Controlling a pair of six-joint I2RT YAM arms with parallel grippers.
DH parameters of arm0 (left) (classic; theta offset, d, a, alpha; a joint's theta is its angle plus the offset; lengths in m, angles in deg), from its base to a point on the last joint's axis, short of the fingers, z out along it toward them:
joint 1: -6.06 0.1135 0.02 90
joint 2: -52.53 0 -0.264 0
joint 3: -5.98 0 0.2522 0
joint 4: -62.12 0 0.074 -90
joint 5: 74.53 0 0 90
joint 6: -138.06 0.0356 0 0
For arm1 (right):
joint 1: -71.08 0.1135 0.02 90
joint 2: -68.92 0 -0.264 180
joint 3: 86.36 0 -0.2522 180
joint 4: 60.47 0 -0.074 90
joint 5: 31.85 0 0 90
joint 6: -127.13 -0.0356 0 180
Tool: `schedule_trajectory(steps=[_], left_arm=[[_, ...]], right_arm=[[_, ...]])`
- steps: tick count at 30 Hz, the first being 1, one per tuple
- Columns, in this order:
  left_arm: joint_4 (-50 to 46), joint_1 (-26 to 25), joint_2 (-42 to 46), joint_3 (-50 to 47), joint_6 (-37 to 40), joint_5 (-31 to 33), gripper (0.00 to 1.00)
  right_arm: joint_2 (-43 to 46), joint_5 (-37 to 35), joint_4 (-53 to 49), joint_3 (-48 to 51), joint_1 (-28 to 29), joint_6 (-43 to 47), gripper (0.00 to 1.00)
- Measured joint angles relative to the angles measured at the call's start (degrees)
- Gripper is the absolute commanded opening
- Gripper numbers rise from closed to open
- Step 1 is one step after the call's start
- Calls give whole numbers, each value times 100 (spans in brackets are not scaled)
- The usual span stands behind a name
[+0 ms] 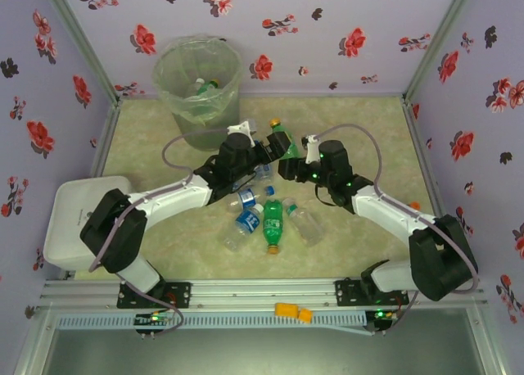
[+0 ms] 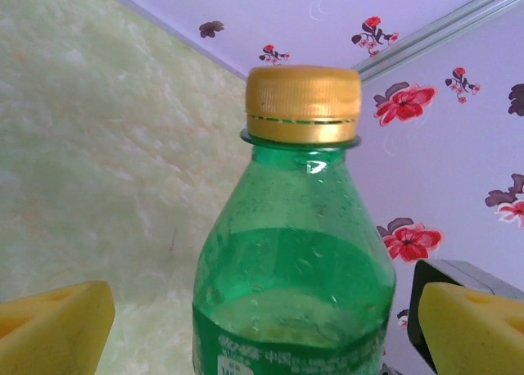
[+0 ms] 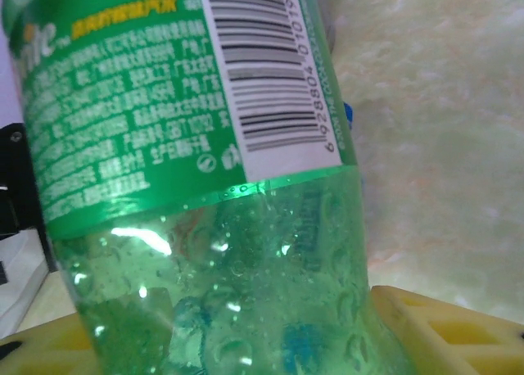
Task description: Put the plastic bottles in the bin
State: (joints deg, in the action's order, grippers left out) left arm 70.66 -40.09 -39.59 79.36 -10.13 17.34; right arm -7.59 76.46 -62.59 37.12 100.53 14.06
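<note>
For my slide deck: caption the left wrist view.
Green bottle with yellow cap between the open left gripper's yellow pads.

The green bottle (image 3: 205, 293) carries a green label (image 3: 123, 121) with a white barcode panel (image 3: 262, 64). The digits beside the bars read 6 928804 0101, and the last 2 digits cannot be made out for sure. A line of yellow Chinese characters runs near the label's top, with blocks of small white Chinese print under it, too fine to read. In the left wrist view the label's top edge shows white Chinese print, 中国 among it. On the loose bottles (image 1: 248, 221) on the surface (image 1: 360, 146), the label print is too small to read.
</note>
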Motion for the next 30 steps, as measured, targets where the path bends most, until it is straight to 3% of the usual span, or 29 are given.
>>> schedule_trajectory(steps=[10,16,21,30], left_arm=[[107,-11,-72,2,-4,-146,84],[129,-4,-81,0,0,-160,67],[129,2,-85,0,24,-120,60],[186,26,-85,0,138,-103,52]], right_arm=[[-94,197,358,44,35,-122,50],[-306,295,483,37,55,-157,50],[-306,293,516,31,55,-164,51],[-350,326,350,-129,59,-160,75]])
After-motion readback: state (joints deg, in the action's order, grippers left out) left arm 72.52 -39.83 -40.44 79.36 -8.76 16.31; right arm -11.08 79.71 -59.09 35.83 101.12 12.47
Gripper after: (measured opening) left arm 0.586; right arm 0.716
